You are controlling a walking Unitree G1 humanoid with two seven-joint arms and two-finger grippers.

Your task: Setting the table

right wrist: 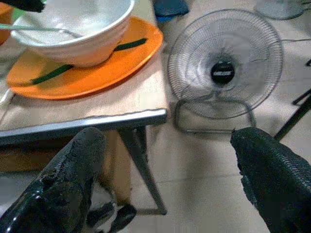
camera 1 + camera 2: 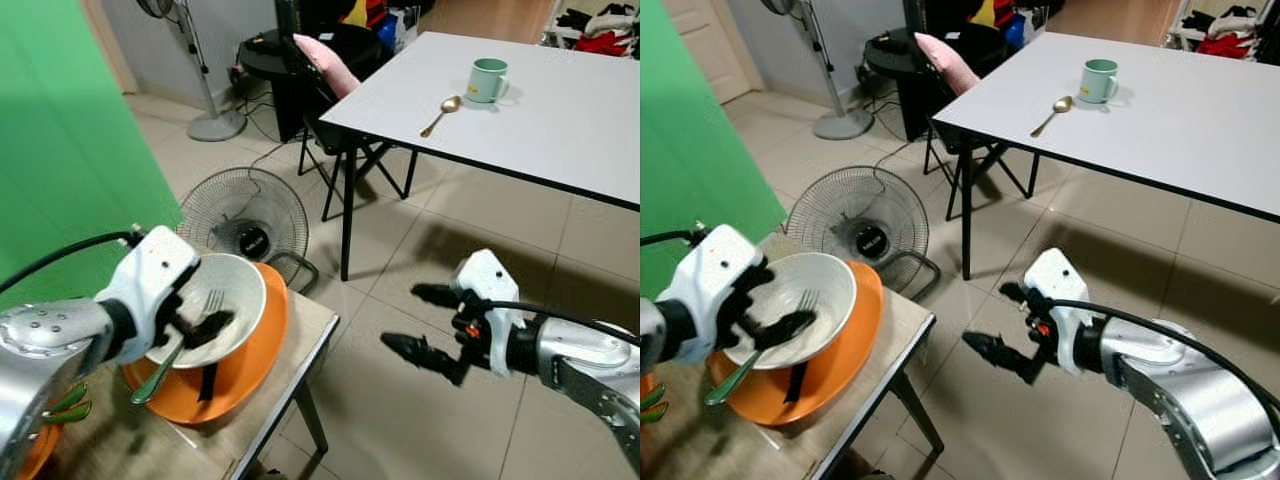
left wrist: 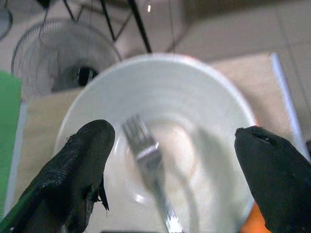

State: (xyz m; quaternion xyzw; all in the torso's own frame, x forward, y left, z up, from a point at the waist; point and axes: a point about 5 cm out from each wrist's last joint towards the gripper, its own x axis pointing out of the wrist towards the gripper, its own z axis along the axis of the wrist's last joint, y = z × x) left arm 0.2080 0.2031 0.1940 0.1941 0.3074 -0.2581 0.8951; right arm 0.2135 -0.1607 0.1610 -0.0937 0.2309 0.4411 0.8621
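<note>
Bowl (image 2: 215,305) first: my left gripper (image 2: 205,345) has its fingers wide apart, both over the bowl. It looks hard, smooth and breakable, so I think I should pinch the rim gently. A fork (image 3: 148,165) lies loose inside and could slide. The bowl sits on an orange plate (image 2: 255,365) on the small table (image 2: 300,345). My right gripper (image 2: 432,325) hangs open over the floor.

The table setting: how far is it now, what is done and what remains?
Done: a green mug and a spoon already lie on the white table. In hand: the left gripper is open over the white bowl, which holds a fork and sits on the orange plate on the small side table. Left: bowl, fork and plate are not yet moved. The right gripper hangs open over the floor.
</note>
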